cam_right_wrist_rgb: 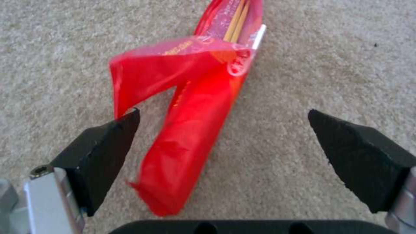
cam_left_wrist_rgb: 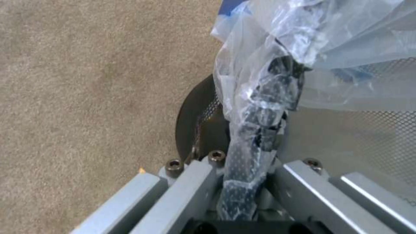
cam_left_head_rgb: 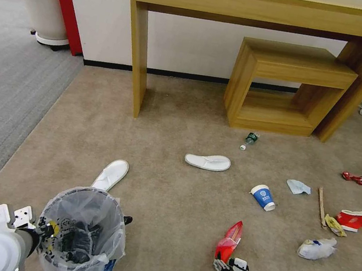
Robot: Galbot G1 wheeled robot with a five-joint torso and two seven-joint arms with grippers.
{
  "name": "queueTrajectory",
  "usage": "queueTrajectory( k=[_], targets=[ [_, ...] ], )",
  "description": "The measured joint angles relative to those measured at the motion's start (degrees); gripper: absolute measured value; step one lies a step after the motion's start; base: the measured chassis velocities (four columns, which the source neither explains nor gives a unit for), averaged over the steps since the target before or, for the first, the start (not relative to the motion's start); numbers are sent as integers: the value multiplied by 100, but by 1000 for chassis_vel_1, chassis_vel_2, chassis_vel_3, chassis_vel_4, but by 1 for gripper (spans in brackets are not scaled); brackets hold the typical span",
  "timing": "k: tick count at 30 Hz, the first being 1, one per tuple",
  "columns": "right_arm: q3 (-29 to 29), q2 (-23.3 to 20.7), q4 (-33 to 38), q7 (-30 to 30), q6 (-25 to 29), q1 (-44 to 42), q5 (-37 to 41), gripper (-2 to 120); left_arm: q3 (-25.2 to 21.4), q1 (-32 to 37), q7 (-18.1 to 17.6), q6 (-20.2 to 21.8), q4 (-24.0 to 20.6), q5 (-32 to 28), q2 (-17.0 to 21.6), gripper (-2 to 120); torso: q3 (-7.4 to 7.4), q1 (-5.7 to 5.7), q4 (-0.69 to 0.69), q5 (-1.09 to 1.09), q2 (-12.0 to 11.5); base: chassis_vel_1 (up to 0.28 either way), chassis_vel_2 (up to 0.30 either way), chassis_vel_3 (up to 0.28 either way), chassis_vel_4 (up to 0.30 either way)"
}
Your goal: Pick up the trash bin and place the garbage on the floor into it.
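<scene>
Right now my left gripper (cam_left_wrist_rgb: 242,182) has its fingers clenched on the rim of the trash bin (cam_left_head_rgb: 81,234), pinching wire and crinkly liner together, so the bin hangs low at my left side over the beige floor (cam_left_head_rgb: 169,207). My right gripper (cam_right_wrist_rgb: 223,136) is spread wide, its fingers straddling the red wrapper (cam_right_wrist_rgb: 190,130) that lies on the carpet, nothing gripped yet.

The wrapper is thin and floppy; I judge one pad could catch only the loose folded flap, and the rest would slide out or tear as I lift. The sticks inside it might slip free too. On the left, the slick plastic between my pads and the wire could let the bin creep or tilt.

Printing is scarce: gold lettering on the wrapper is too smeared to read, and the blue paper cup (cam_left_head_rgb: 264,197) carries a white emblem I cannot make out.
</scene>
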Motion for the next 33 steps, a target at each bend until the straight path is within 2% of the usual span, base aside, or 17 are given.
queueTrajectory(
  k=[9,21,33],
  targets=[
    [-89,58,-95,-36,-6,70,-16,99,16,13,30,-3,-33,62,-30,0,0,0,-1,-7,0,0,0,0,0],
    [-89,91,-77,78,-95,92,-27,99,1,19,112,-29,-5,163,-36,0,0,-1,-2,4,0,0,0,0,0],
    [-89,106,-22,108,-81,81,15,98,30,-5,129,-46,37,189,-24,0,0,-1,-2,2,0,0,0,0,0]
  ],
)
